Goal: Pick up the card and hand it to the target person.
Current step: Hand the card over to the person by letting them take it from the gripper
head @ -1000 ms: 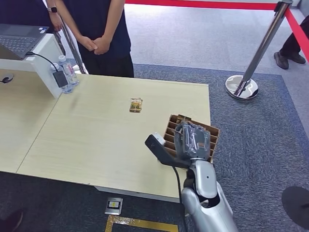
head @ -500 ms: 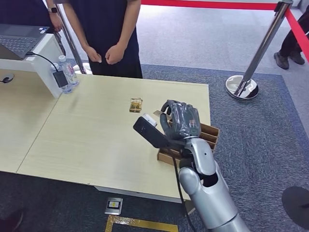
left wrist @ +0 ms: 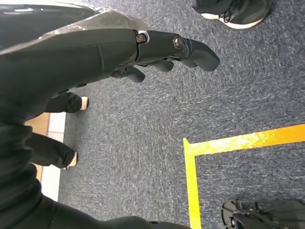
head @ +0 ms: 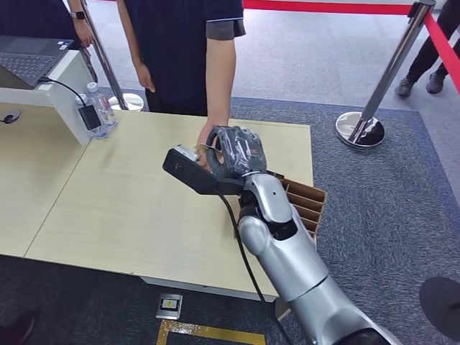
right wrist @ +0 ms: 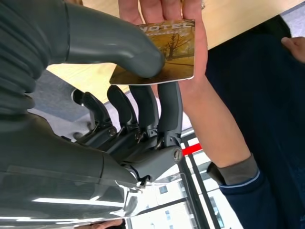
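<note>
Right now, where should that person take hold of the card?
Probably the free end of the card, lying flat over the person's hand. The right hand pinches the opposite edge between thumb and fingers, so pinch from the person's own side.

Glossy printed card point(right wrist: 163, 55), matt wood-grain table point(head: 108, 201) — rough grey carpet point(head: 379, 201)

One gold printed plastic card point(right wrist: 163, 52). One brown slotted cardboard organiser point(head: 304, 205). Two clear plastic water bottles point(head: 100, 108). One grey open laptop point(head: 27, 61). Two chrome stanchion posts point(head: 388, 72). One light wooden worktop point(head: 124, 201).
</note>
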